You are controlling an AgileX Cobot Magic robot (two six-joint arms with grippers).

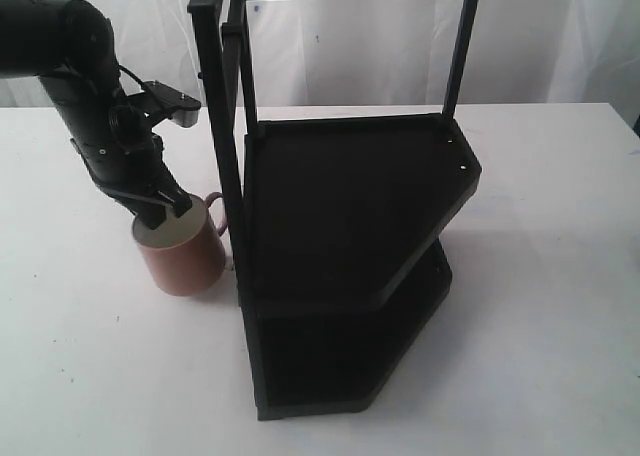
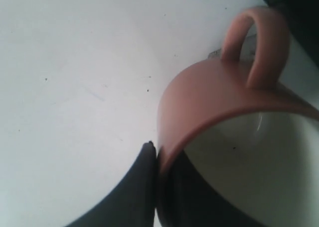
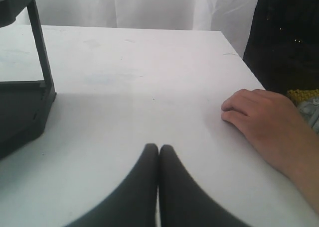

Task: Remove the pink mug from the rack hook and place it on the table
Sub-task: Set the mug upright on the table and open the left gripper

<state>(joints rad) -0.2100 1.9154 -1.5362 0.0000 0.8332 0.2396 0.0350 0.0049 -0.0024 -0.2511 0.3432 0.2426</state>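
The pink mug [image 1: 185,256] is off the rack, low over the white table [image 1: 540,326], just left of the tall black rack [image 1: 350,206]. Whether its base touches the tabletop I cannot tell. My left gripper [image 1: 165,208] is shut on the mug's rim, one finger inside the cream interior and one outside. In the left wrist view the mug [image 2: 214,92] fills the right half of the frame, its loop handle [image 2: 259,43] pointing toward the rack, with the gripper [image 2: 158,155] pinching the rim. My right gripper [image 3: 158,148] is shut and empty above the table [image 3: 149,72]. I cannot make out the rack hook.
A person's hand [image 3: 264,117] rests on the table near its edge, close to my right gripper. The rack's lower shelf corner and post [image 3: 25,102] stand on the other side of that gripper. White curtains hang behind the table.
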